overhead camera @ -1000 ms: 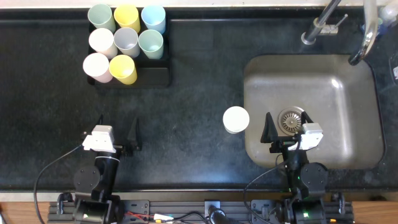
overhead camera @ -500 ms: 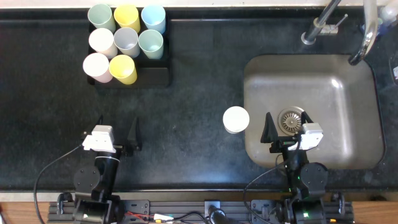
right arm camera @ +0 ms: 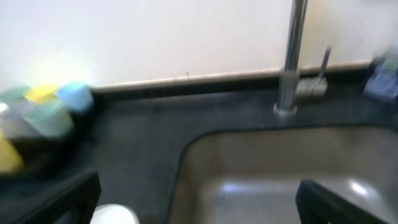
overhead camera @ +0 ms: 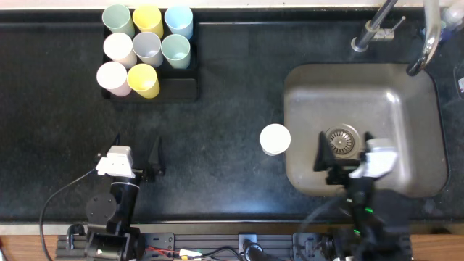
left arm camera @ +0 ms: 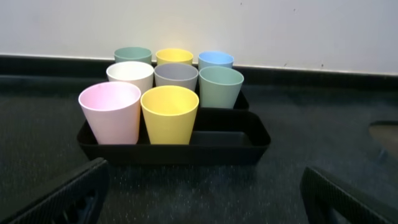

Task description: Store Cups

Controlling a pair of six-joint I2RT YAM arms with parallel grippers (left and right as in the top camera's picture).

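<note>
A black tray (overhead camera: 183, 88) at the counter's back left holds several pastel cups (overhead camera: 148, 48) standing upright; one corner slot is bare. In the left wrist view the tray (left arm camera: 230, 138) and its cups (left arm camera: 169, 113) stand straight ahead, some way off. A lone white cup (overhead camera: 275, 139) sits on the dark counter just left of the sink, and its rim (right arm camera: 115, 215) shows beside one finger in the right wrist view. My left gripper (overhead camera: 138, 150) (left arm camera: 204, 177) is open and holds nothing. My right gripper (overhead camera: 344, 150) (right arm camera: 198, 199) hangs open over the sink's front, right of the white cup.
A steel sink (overhead camera: 406, 94) with a drain (overhead camera: 341, 139) fills the right side, and a faucet (overhead camera: 377, 25) (right arm camera: 292, 56) stands behind it. Dark counter (overhead camera: 217, 145) stretches between the tray and the sink. A white wall backs the counter.
My right arm has shifted to the right, farther over the sink and away from the white cup. The left arm and the cups have not moved.
</note>
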